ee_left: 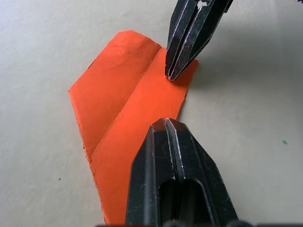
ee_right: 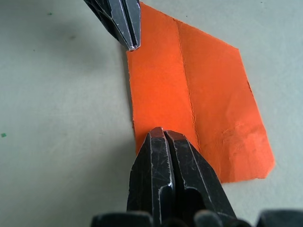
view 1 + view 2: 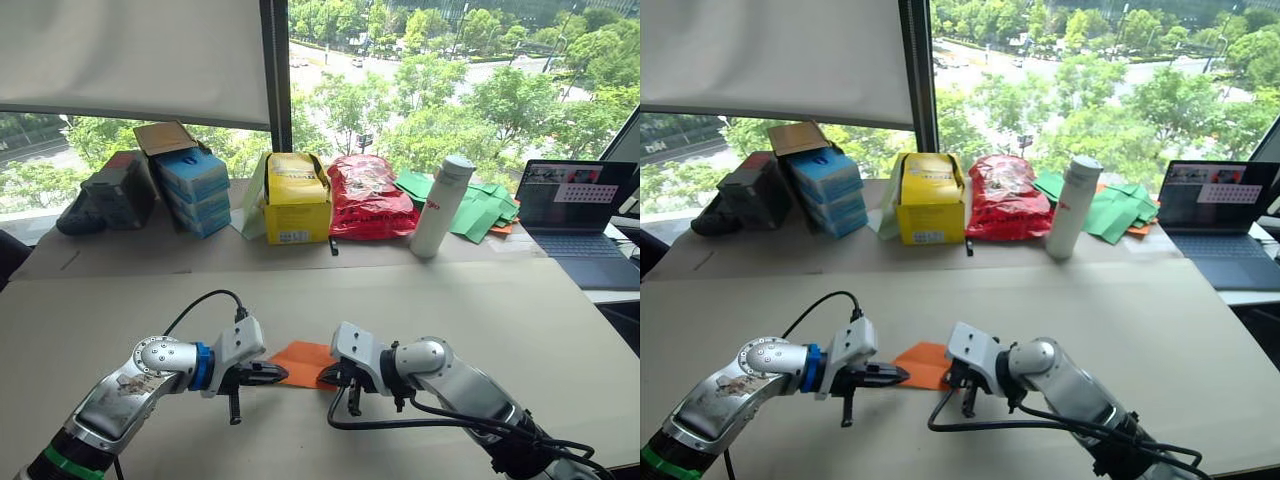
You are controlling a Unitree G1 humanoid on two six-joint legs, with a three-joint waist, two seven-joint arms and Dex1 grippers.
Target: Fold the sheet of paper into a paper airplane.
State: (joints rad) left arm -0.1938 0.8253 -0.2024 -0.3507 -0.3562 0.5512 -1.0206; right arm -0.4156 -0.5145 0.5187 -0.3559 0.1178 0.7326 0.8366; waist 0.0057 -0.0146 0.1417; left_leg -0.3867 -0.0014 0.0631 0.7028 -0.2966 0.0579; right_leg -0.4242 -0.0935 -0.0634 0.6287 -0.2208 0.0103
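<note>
Seen across a wide pale table [image 3: 480, 310] by the window: a row of clutter along the far edge, well apart from the work — an open laptop [image 3: 578, 205] at the right end, a stack of blue boxes [image 3: 193, 188] toward the left, a yellow box [image 3: 296, 197], a red bag [image 3: 366, 196], loose green paper sheets [image 3: 480, 208] and an upright white bottle [image 3: 441, 206]. Nothing between that row and the arms. Near the front edge, left gripper [image 3: 272, 373] and right gripper [image 3: 330, 375] facing tip to tip, each with its two black fingers pressed together, pinching nothing, tips resting on opposite ends of the sheet of paper [image 1: 128, 109]. Lying flat between them, already folded into a tapering orange piece with one straight crease along its length, long axis from gripper to gripper.
</note>
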